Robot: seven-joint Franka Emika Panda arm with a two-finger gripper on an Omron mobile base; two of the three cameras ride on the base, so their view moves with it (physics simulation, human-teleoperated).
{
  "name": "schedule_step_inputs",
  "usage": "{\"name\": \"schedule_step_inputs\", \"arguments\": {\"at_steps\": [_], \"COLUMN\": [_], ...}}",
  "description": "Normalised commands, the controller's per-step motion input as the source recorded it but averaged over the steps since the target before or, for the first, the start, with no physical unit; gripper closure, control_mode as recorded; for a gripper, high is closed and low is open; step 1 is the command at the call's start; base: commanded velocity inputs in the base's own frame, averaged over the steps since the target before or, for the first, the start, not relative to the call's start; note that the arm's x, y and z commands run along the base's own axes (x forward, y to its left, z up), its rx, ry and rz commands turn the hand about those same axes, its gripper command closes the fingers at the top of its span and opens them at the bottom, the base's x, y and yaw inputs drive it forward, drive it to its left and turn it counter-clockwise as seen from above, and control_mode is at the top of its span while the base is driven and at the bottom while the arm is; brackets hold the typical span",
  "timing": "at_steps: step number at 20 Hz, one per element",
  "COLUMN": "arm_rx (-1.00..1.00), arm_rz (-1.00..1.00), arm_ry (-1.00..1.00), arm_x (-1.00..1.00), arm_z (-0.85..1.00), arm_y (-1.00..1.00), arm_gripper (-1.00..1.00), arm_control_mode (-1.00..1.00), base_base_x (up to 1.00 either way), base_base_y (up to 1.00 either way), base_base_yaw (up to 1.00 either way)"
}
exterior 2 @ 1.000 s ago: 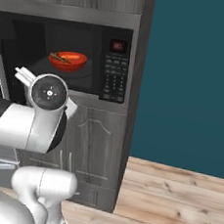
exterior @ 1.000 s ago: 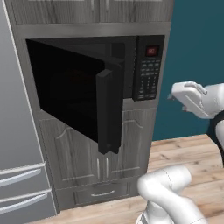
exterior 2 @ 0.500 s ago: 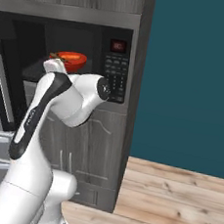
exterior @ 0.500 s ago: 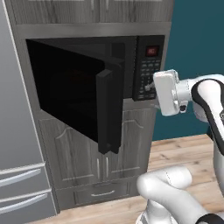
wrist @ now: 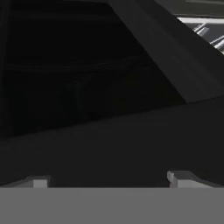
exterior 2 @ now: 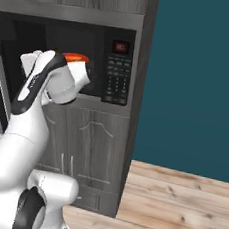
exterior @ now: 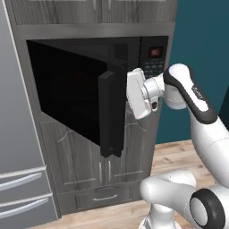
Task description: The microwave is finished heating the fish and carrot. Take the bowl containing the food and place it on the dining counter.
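Note:
The black microwave (exterior: 153, 57) (exterior 2: 118, 70) is built into grey cabinets, and its dark glass door (exterior: 71, 98) stands swung wide open. A sliver of the red-orange bowl (exterior 2: 75, 58) shows inside the cavity, just above my wrist. The fish and carrot are hidden by my arm. My white hand (exterior: 138, 92) is level with the cavity, beside the door's free edge. My gripper (wrist: 110, 180) faces the door's dark inner side, open, with both tips wide apart and nothing between them. The dining counter is out of view.
A steel fridge (exterior: 18, 134) stands left of the microwave. Grey cabinet doors and a drawer (exterior: 96, 170) sit below it. A teal wall (exterior 2: 191, 80) and wood floor (exterior 2: 178, 194) lie to the right. The open door juts out toward me.
My arm has swung from the right side to the front of the microwave opening. The hand now sits by the door's edge and covers most of the bowl in the right base view.

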Motion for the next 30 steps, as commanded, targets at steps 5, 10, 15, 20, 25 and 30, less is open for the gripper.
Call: {"name": "schedule_step_inputs", "arguments": {"at_steps": [5,10,15,20,25,30], "arm_rx": [0.00,0.00,-0.03,-0.03,0.00,0.00], "arm_rz": [0.39,0.17,-0.09,-0.06,-0.14,-0.18], "arm_ry": [0.04,-0.03,-0.15,-0.03,0.00,0.00], "arm_x": [-0.58,-0.58,0.02,0.11,0.70,0.74], "arm_z": [0.00,-0.04,-0.03,0.00,0.14,0.14], "arm_y": [1.00,1.00,1.00,-0.01,-1.00,-1.00], "arm_gripper": [-1.00,-1.00,-1.00,-1.00,-1.00,-1.00], "arm_control_mode": [-1.00,-1.00,-1.00,-1.00,-1.00,-1.00], "base_base_x": [0.00,0.00,0.00,0.00,0.00,0.00], "base_base_y": [0.00,0.00,0.00,0.00,0.00,0.00], "base_base_yaw": [0.00,0.00,0.00,0.00,0.00,0.00]}}
